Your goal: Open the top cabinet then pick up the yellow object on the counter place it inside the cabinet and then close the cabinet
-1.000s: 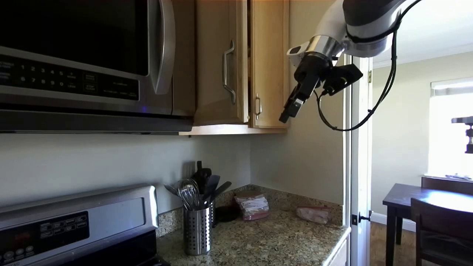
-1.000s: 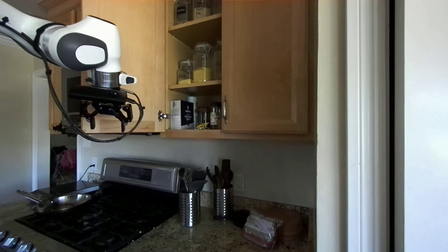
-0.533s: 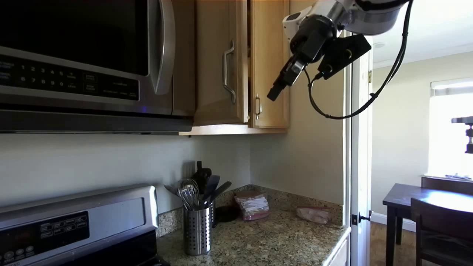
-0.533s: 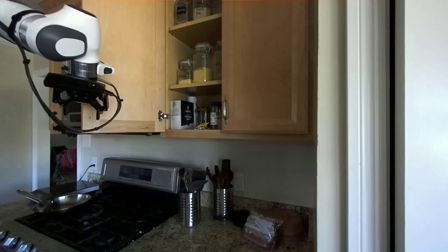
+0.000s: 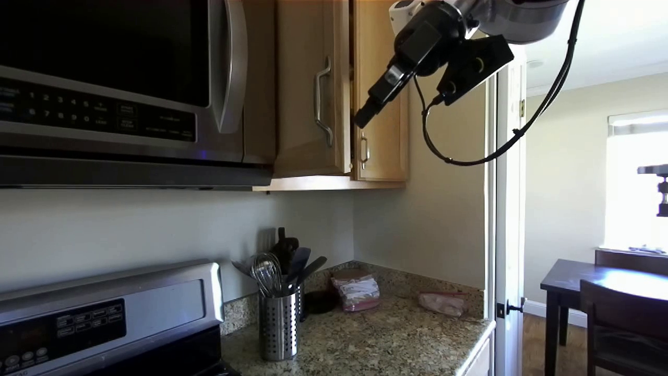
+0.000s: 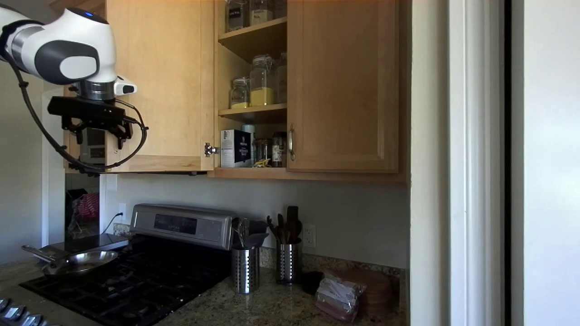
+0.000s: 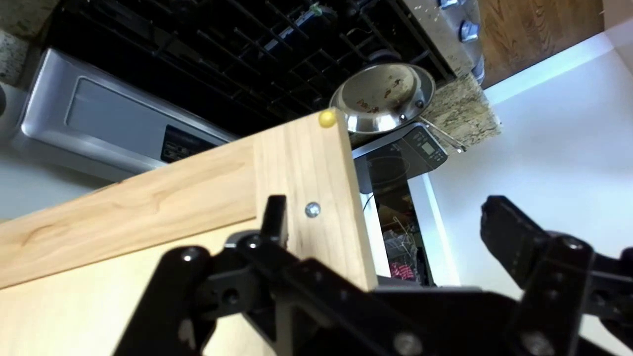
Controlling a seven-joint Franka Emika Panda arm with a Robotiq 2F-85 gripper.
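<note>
The top cabinet (image 6: 251, 113) stands open, its door (image 6: 163, 90) swung out to the left in an exterior view. On its lowest shelf lies the small yellow object (image 6: 262, 163), beside a box and some jars. My gripper (image 6: 99, 140) hangs by the door's free edge, jaws wide apart and holding nothing. In the wrist view the gripper (image 7: 385, 212) has one finger in front of the door's inner face (image 7: 316, 183) and the other out past its edge; contact cannot be told. Bare granite counter (image 5: 396, 339) shows below in an exterior view.
A microwave (image 5: 120, 115) adjoins the cabinet. Below are the stove (image 6: 136, 276), a pan (image 7: 381, 94) and steel utensil canisters (image 6: 245, 271). Bagged items (image 5: 356, 292) lie on the counter by the wall. The cabinet's right door (image 6: 344, 90) is closed.
My gripper has moved left in both exterior views and also risen, from in front of the open door toward its free edge. It has stayed open. The door and yellow object have not moved.
</note>
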